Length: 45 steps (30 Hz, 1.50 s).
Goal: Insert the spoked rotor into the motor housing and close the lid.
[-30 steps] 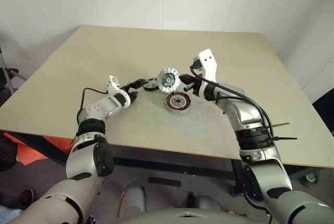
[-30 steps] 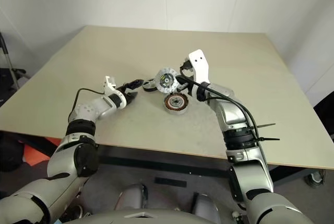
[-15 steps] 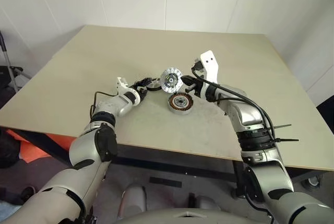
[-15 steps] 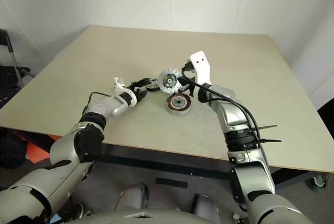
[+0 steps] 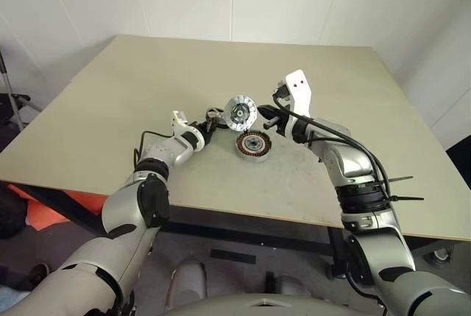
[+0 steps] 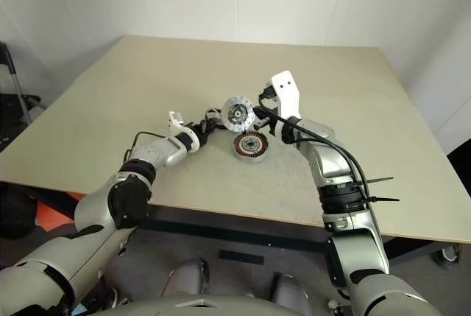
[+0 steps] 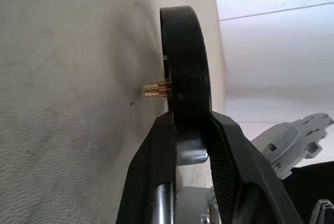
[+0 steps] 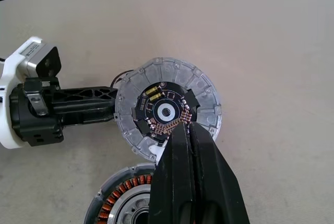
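Note:
The motor housing [image 5: 252, 144], a dark ring with copper windings around a silver centre, lies flat on the table. Just behind it, my right gripper [image 8: 187, 127] is shut on nothing, just in front of a silver round part with spoke-like ribs and a dark circuit centre [image 8: 167, 110], apparently the lid, which stays tilted up by itself. To its left, my left gripper [image 7: 185, 122] is shut on the edge of a black round disc [image 7: 182, 57] with small gold pins, apparently the spoked rotor, which stands on edge at the table surface.
The beige table [image 5: 221, 65] stretches wide behind and to both sides of the parts. White walls stand beyond its far edge. A cable runs along my right forearm [image 5: 346, 143].
My left gripper has moved right to the black disc beside the silver part and has shut on its edge. My right gripper has kept still in front of the silver part.

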{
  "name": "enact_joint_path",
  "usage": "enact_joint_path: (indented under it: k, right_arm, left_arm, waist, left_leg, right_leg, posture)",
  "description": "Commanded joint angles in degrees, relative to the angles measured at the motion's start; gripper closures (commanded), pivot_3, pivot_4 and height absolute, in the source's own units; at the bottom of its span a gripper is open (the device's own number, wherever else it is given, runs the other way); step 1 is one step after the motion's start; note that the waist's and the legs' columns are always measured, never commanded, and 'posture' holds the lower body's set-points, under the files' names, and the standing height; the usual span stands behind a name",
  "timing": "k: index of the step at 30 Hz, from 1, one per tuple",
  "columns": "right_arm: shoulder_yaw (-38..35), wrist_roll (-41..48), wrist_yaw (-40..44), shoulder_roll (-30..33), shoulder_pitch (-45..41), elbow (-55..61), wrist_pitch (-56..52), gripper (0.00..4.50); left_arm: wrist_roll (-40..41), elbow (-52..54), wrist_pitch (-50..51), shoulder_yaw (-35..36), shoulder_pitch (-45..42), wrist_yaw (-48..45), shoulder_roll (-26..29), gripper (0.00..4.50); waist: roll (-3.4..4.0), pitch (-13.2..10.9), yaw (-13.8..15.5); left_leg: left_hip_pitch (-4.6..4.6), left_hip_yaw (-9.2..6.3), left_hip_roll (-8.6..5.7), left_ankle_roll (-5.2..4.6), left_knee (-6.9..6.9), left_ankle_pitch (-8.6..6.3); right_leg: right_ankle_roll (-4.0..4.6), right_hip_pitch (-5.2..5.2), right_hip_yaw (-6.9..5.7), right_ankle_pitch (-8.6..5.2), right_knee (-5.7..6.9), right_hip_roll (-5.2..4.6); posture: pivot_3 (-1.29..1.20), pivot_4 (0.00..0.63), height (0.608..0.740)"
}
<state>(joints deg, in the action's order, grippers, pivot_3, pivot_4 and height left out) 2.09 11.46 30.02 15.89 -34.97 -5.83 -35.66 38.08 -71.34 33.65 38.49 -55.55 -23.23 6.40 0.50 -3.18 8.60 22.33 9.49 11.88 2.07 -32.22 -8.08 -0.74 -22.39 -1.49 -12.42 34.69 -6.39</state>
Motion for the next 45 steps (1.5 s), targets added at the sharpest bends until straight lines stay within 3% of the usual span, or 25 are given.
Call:
enact_joint_path:
  k: [1,13,19,23,28,35,45]
  right_arm:
    - [-1.1,0.8,-0.1,0.6,-0.7,2.5,0.9,4.5]
    - [-4.7,-2.0,-3.1,6.0,1.8,-2.1,3.2,4.5]
    - [-4.5,-4.8,-4.4,9.1,4.6,-7.4,4.7,4.5]
    - [-4.2,-5.0,-4.2,9.2,5.6,-9.1,5.1,4.5]
    - [-3.9,-5.0,-4.3,8.8,6.1,-9.1,5.3,4.5]
    - [-4.4,-4.4,-4.5,8.4,5.9,-8.1,4.9,4.5]
    - [-4.1,-4.0,-3.2,8.7,7.4,-3.7,4.0,4.5]
  left_arm:
    - [0.9,0.8,-1.0,1.0,0.3,-0.4,2.0,4.1]
    - [5.6,8.2,-0.3,4.8,3.7,-3.2,9.6,4.1]
    - [16.1,24.0,12.4,6.1,3.5,-9.0,8.5,4.1]
    - [22.0,35.5,22.5,2.4,4.2,-10.1,5.9,4.1]
    - [24.4,41.9,32.0,-2.9,6.2,-9.6,5.0,4.1]
    - [22.1,36.4,38.2,-9.1,7.7,-8.9,3.0,4.1]
    - [12.5,27.5,34.5,-17.0,7.5,-12.7,0.6,4.1]
  waist:
    - [0.0,0.0,-0.1]
    - [-0.1,-0.1,-1.5]
    - [-0.36,-0.3,-0.9]
    - [-0.4,-0.3,-1.1]
    - [-0.4,-0.3,-1.7]
    - [-0.4,-0.3,-1.5]
    - [-0.41,-0.3,-1.4]
  left_leg:
    - [0.0,0.0,0.0,0.0,0.0,0.0]
    - [-0.06,0.02,0.12,0.01,0.07,0.0]
    - [0.16,0.02,0.0,-0.01,-0.02,-0.01]
    - [0.23,0.03,0.03,-0.02,-0.06,-0.02]
    - [0.22,0.04,0.04,-0.03,-0.07,-0.01]
    - [0.17,0.06,0.02,-0.03,-0.08,0.0]
    - [0.22,0.03,0.02,-0.03,-0.09,0.0]
  right_leg:
    - [0.0,0.0,0.0,0.0,0.0,0.0]
    - [0.02,-0.06,0.01,-0.01,0.0,0.14]
    - [0.05,-0.12,-0.02,-0.01,0.0,0.01]
    - [0.06,-0.17,-0.03,-0.01,0.02,0.02]
    - [0.06,-0.21,0.0,-0.01,0.05,0.06]
    - [0.07,-0.19,0.03,0.0,0.05,0.1]
    - [0.06,-0.19,0.01,0.0,0.02,0.09]
  posture:
    - [0.0,0.0,0.74]
    - [0.0,0.0,0.74]
    - [0.0,0.0,0.74]
    - [0.0,0.0,0.74]
    - [0.0,0.0,0.74]
    - [0.0,0.0,0.74]
    - [0.0,0.0,0.74]
